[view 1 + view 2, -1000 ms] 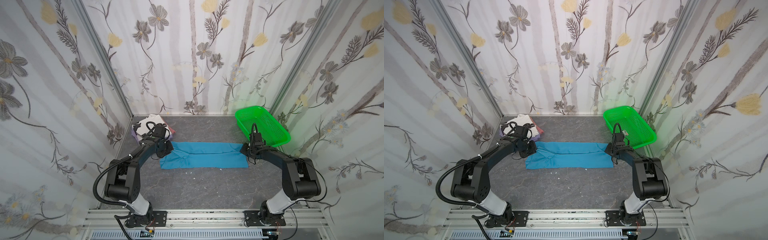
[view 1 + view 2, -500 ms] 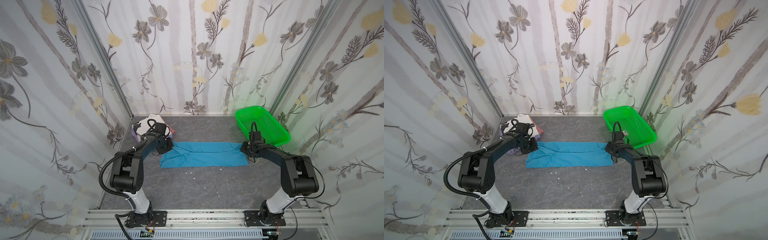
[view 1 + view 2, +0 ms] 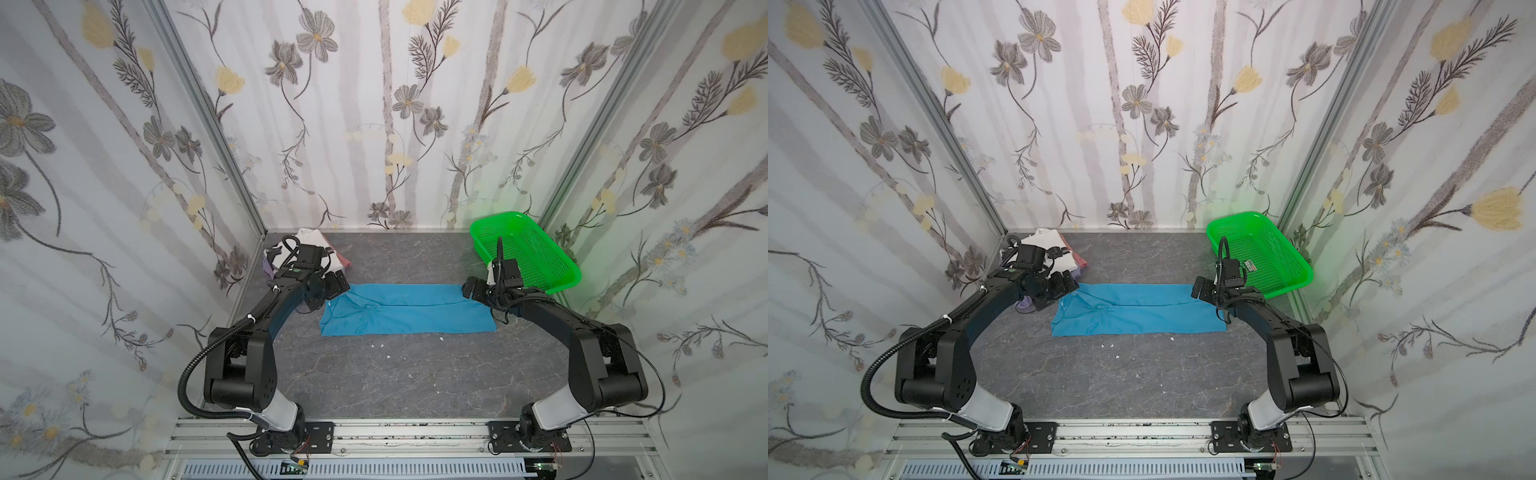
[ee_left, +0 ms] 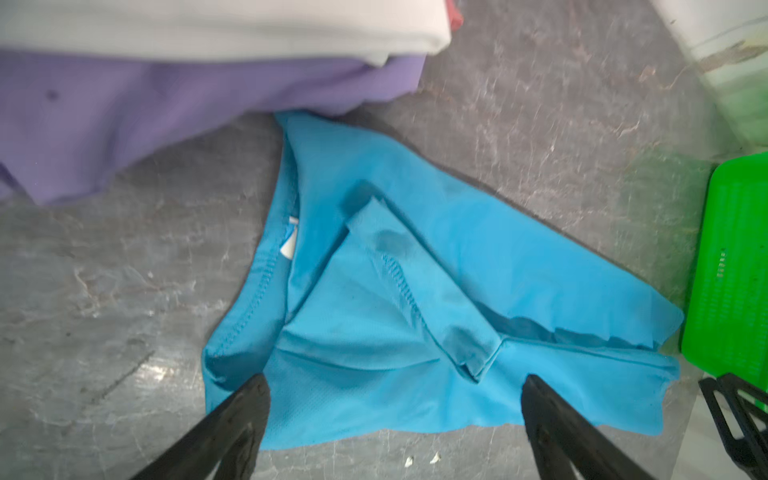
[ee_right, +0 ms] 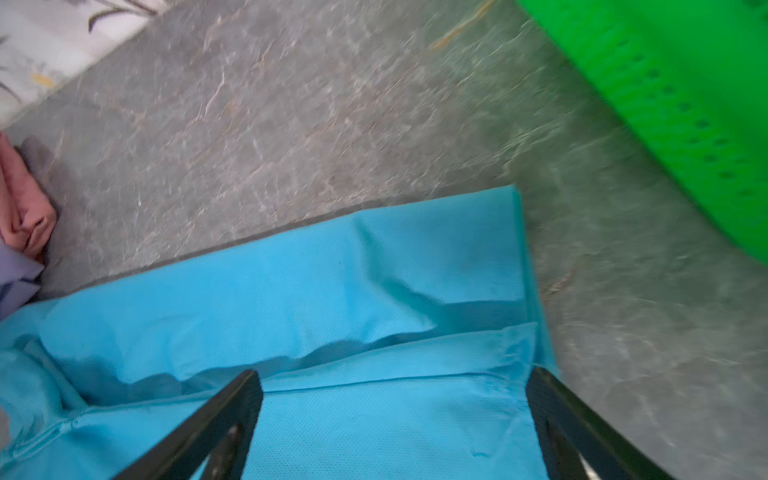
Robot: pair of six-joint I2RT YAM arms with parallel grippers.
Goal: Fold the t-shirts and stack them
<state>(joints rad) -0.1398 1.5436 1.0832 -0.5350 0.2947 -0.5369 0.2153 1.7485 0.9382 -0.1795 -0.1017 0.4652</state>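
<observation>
A bright blue t-shirt (image 3: pixel 407 309) (image 3: pixel 1138 311) lies on the grey table, folded lengthwise into a long band. My left gripper (image 3: pixel 337 283) (image 4: pixel 392 380) stands open just over its collar end, with nothing between the fingers. At the band's opposite end my right gripper (image 3: pixel 471 286) (image 5: pixel 390 378) is open too, its fingers spread above the folded hem. Behind the left gripper sits a stack of t-shirts: a white one (image 3: pixel 313 241) on top, a lavender one (image 4: pixel 166 104) under it, and a pinkish-red one (image 3: pixel 343 262) showing at the edge.
A green mesh basket (image 3: pixel 528 253) (image 3: pixel 1262 253) stands tilted at the back right, close behind my right gripper. Small white flecks (image 3: pixel 380 345) dot the table in front of the shirt. Patterned walls close in the left, right and back.
Both grippers have gone from shut to open and let go of the blue t-shirt's ends. The shirt now lies flat on the table.
</observation>
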